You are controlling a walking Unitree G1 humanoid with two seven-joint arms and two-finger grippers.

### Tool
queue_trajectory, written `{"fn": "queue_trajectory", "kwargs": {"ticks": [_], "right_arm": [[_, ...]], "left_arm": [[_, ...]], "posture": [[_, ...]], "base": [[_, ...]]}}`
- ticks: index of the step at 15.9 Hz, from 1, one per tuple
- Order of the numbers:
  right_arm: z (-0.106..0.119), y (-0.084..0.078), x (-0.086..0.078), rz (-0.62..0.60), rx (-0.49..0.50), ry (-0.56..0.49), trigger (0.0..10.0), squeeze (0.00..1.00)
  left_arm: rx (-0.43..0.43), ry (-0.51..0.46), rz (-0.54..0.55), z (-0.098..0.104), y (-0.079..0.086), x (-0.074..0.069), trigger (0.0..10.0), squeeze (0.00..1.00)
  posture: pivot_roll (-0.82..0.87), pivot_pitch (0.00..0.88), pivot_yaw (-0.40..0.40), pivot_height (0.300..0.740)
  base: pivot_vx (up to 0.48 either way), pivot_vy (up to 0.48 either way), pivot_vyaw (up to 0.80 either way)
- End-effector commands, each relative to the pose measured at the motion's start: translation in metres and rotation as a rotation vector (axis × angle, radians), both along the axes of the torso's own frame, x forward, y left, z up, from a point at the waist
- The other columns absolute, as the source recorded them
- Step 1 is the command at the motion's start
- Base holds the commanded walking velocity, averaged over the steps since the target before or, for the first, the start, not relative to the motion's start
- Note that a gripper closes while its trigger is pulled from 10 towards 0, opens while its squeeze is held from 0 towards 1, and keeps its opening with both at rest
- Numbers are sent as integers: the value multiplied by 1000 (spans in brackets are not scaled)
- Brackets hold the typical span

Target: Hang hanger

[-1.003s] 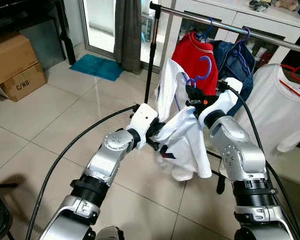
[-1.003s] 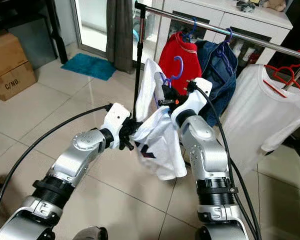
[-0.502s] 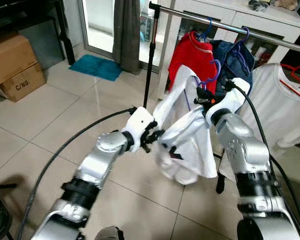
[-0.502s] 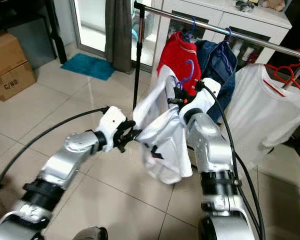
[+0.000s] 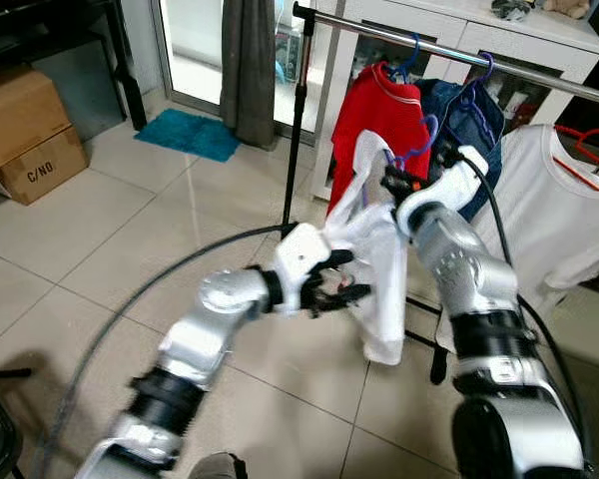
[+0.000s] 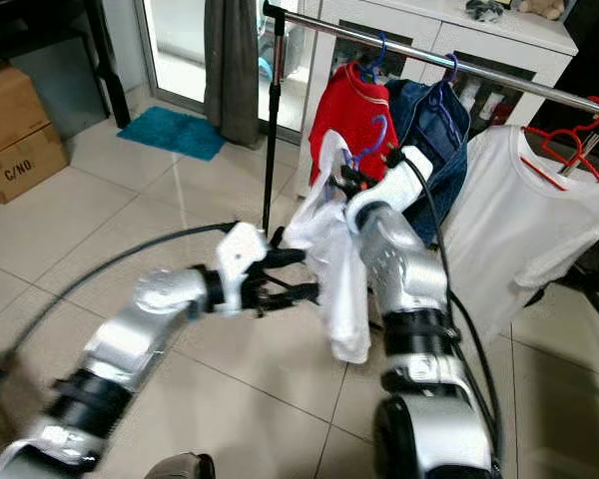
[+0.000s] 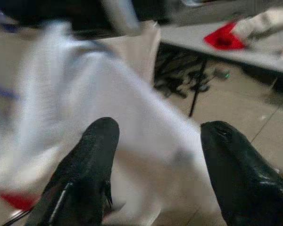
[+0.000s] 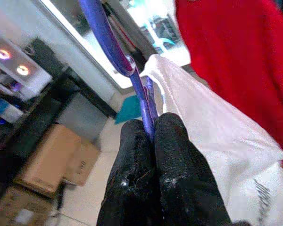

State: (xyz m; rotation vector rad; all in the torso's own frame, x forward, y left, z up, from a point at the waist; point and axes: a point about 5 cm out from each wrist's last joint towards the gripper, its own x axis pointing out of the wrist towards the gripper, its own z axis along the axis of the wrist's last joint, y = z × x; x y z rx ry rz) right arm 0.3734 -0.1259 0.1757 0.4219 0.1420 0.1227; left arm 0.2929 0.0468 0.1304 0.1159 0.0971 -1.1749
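Up near the horizontal metal clothes rail (image 5: 499,62), the right pincer (image 8: 153,136) is clamped on the purple plastic hanger (image 8: 114,52) carrying a white T-shirt (image 5: 379,274), just below the rail beside a red shirt (image 5: 374,125). Lower down, the left pincer (image 7: 155,160) has its fingers spread apart, close beside the white T-shirt's hem.

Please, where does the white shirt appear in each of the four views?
Left eye view: white shirt at centre, between the arms.
Right eye view: centre, beside the right arm.
Left wrist view: blurred, beyond the open left tool.
Right wrist view: beside the right tool, shut on the purple hanger.
Landmark: red shirt behind.
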Motion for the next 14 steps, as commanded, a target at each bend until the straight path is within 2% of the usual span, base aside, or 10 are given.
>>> {"fn": "queue_trajectory", "kwargs": {"ticks": [1, 2, 4, 6, 7, 8, 9, 14], "right_arm": [[12, -3, 4, -18, 23, -32, 10000, 0], [13, -1, 5, -15, 24, -34, 10000, 0], [16, 4, 8, -12, 29, -40, 10000, 0], [16, 6, 10, -16, 32, -40, 10000, 0], [16, 6, 11, -19, 33, -39, 10000, 0], [16, 5, 12, -21, 32, -38, 10000, 0], [15, 4, 13, -26, 34, -35, 10000, 0], [16, 2, 14, -34, 44, -36, 10000, 0]], "left_arm": [[-46, 31, -1, 6, -3, 2, 10000, 59], [-52, 50, -13, 6, -5, 0, 10000, 0], [-47, 85, -47, 3, -7, -7, 10000, 0], [-8, 85, -6, -1, -3, -6, 10000, 0], [47, 85, 30, -6, 0, -4, 10000, 0], [81, 84, 48, -9, 3, -3, 8118, 0], [120, 81, 77, -12, 6, -1, 0, 0], [145, 57, 61, -15, 5, -3, 0, 0]], "posture": [[-10, 0, -88, 740], [-10, 0, -88, 740], [-11, 0, -84, 740], [-3, 0, -89, 740], [2, 0, -92, 740], [3, 0, -92, 740], [4, 0, -93, 740], [2, 0, -90, 740]], "base": [[0, 0, 0], [0, 0, 0], [0, 0, 0], [0, 0, 0], [0, 0, 0], [0, 0, 0], [0, 0, 0], [0, 0, 0]]}}
